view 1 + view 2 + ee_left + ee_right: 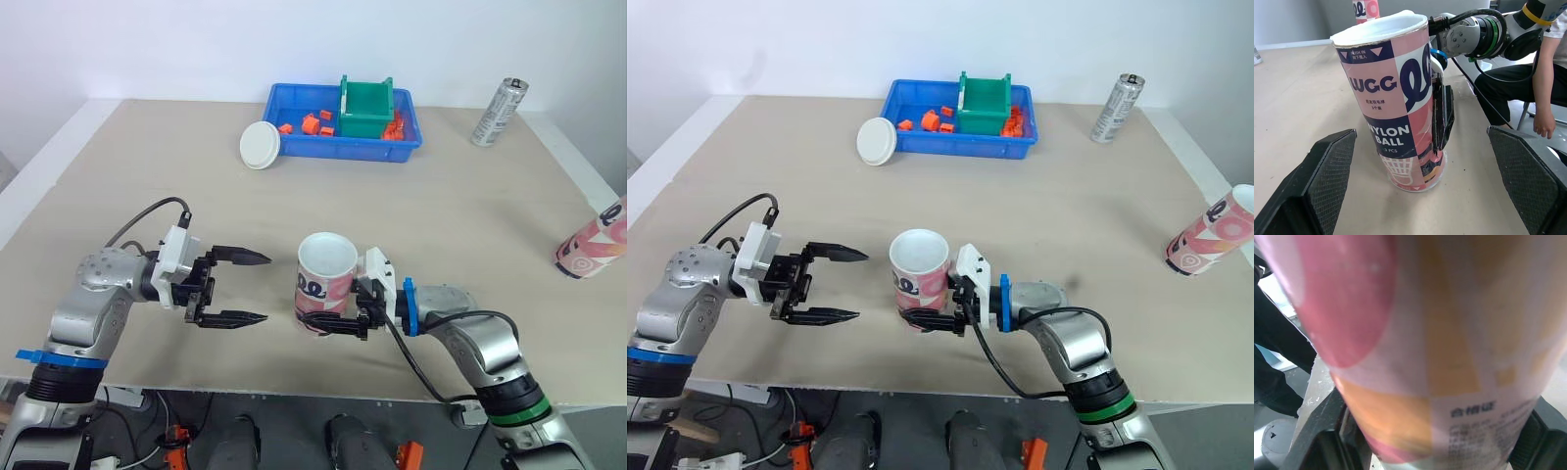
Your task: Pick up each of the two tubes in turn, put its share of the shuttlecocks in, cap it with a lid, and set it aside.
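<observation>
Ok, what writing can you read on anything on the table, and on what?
"PUSH IN": top of the upright pink and navy cardboard tube.
"UGG": below it, start cut off.
"NYLON BALL", "3 PCS": its navy panel.
"合格证": its other side, in the right wrist view.
Chinese small print on that tube, the silver can and the second pink tube: unreadable.

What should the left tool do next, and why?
Probably keep the left tool still and open. It is open and aimed at the tube, which the right tool holds upright on the table, capped with a white lid; the right tool can likely set it aside alone.
</observation>
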Controlling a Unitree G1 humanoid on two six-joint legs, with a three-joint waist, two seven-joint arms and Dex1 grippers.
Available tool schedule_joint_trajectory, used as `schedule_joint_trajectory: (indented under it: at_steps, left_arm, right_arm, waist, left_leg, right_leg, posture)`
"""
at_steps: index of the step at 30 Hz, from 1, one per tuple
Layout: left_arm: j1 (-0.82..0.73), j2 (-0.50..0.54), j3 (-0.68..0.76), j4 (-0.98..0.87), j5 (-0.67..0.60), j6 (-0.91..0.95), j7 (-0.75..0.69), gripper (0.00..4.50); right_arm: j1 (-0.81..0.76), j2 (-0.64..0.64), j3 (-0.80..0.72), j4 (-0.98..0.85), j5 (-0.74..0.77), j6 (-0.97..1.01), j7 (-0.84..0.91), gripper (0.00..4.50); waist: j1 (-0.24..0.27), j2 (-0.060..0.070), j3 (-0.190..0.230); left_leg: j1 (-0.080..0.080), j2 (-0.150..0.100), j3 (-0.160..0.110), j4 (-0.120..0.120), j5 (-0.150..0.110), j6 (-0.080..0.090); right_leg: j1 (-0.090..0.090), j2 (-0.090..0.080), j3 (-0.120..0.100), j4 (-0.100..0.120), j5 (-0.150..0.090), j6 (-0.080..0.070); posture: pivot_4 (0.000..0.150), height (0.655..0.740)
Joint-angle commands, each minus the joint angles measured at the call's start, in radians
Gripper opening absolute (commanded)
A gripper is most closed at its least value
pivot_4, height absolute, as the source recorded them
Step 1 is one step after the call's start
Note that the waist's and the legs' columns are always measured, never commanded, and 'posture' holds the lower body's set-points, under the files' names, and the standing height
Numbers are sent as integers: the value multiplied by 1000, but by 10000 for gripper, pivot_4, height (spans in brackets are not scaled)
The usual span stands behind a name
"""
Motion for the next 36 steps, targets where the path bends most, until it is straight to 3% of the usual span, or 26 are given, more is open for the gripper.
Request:
schedule_joint_trajectory:
  at_steps: [1, 10, 14, 20, 26, 36]
  left_arm:
    - [1, 7, 8, -20, -4, -12, -6, 45000]
    - [-58, -52, 8, -15, -33, 32, 57, 45000]
    - [-154, -148, -24, 8, -23, 85, 156, 45000]
    - [-283, -275, -56, 81, -28, 176, 245, 45000]
    - [-354, -382, -115, 161, 18, 165, 275, 45000]
    - [-394, -450, -142, 230, 55, 144, 278, 45000]
  right_arm:
    - [-9, -11, -40, -25, 19, -8, 0, 34373]
    - [-10, -70, -210, -41, 58, -5, -62, 34373]
    - [1, -68, -444, 50, 53, -64, -231, 34373]
    - [12, -90, -640, 206, -16, -166, -430, 34373]
    - [34, -89, -703, 329, -47, -240, -515, 34373]
    - [-12, -117, -732, 518, -61, -314, -583, 34373]
  waist:
    - [0, 0, 0]
    - [4, 0, 0]
    - [16, 0, 0]
    - [26, 0, 0]
    - [23, 1, 0]
    - [22, 2, -1]
  left_leg:
    - [0, 0, 0, 0, 0, 0]
    - [0, 0, 0, 1, 0, 0]
    - [-1, -1, 0, 2, 0, 0]
    - [-1, -2, 0, 3, 0, 0]
    - [-1, -2, 1, 1, 0, 0]
    - [-1, -3, 2, 2, 0, 0]
  right_leg:
    - [0, 0, 0, 0, 0, 0]
    - [0, 0, 0, 0, 0, 0]
    - [0, -1, 0, 0, 1, 1]
    - [1, -1, 1, 0, 4, -2]
    - [0, -1, 2, 0, 5, -3]
    - [1, -1, 3, 0, 5, -3]
  posture:
    - [1500, 7384]
    - [1500, 7384]
    - [1500, 7384]
    - [1500, 7384]
    - [1500, 7384]
    - [1500, 7384]
